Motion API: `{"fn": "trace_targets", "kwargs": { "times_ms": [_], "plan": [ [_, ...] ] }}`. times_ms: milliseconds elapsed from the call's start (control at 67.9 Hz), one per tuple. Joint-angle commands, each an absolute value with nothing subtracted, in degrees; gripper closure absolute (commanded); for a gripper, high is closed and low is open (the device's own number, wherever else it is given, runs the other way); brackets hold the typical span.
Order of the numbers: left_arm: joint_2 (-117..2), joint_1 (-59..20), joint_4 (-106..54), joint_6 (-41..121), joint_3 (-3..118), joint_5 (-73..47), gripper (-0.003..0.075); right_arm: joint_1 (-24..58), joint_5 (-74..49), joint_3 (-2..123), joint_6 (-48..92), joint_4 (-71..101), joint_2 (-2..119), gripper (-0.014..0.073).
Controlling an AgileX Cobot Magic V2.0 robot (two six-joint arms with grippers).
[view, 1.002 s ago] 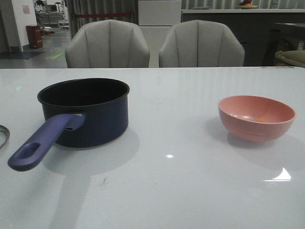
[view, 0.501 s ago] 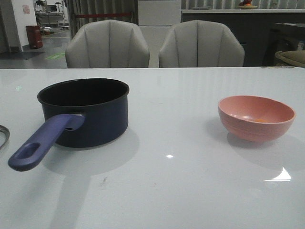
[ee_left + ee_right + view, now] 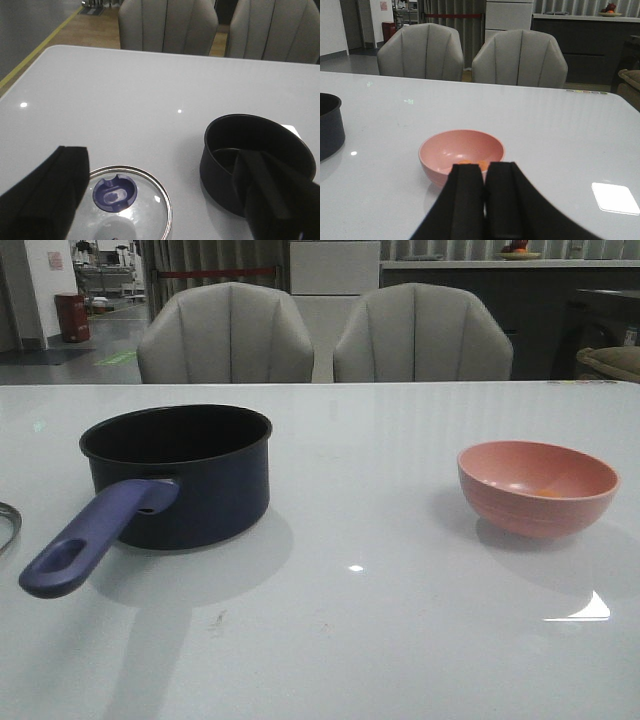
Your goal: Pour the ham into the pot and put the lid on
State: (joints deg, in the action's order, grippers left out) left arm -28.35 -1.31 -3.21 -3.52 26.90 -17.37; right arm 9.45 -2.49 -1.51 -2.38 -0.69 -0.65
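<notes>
Two grippers idle: left gripper point(image 3: 160, 200) spread above the lid point(image 3: 125, 205), right gripper point(image 3: 485, 200) pressed together. Ham point(image 3: 470, 162) lies in the bowl point(image 3: 461, 155); grasp its rim squarely, then tip over the pot point(image 3: 180, 475).

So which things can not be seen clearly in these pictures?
- Lid: cut by the frame edge in the left wrist view, only a sliver at the edge of the front view.
- Ham: tiny orange bits in the pink bowl, partly behind the right jaws.
- Pot bottom: too dark.
</notes>
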Motion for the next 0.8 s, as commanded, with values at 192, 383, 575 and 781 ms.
{"fn": "trace_targets", "kwargs": {
  "times_ms": [192, 383, 575, 781],
  "plan": [
    [-15.03, -7.12, -4.36, -3.62, 19.09, -12.08, 0.0105, 9.03, 2.41, -1.23, -1.14, -2.04, -1.72, 0.0432],
    [-10.99, -11.98, 0.93, -3.62, 18.97, -16.52, 0.0105, 9.03, 5.89, -1.17, -2.16, -1.11, -1.72, 0.0432],
    [-10.71, -15.08, 0.92, -3.62, 18.97, -17.00, 0.0105, 9.03, 0.80, 4.55, -2.27, 0.00, 0.20, 0.0432],
    [-10.71, -15.53, 0.79, -3.62, 18.97, -16.77, 0.0105, 9.03, -13.56, 15.51, -2.27, 0.00, 12.17, 0.0432]
  ]
}}
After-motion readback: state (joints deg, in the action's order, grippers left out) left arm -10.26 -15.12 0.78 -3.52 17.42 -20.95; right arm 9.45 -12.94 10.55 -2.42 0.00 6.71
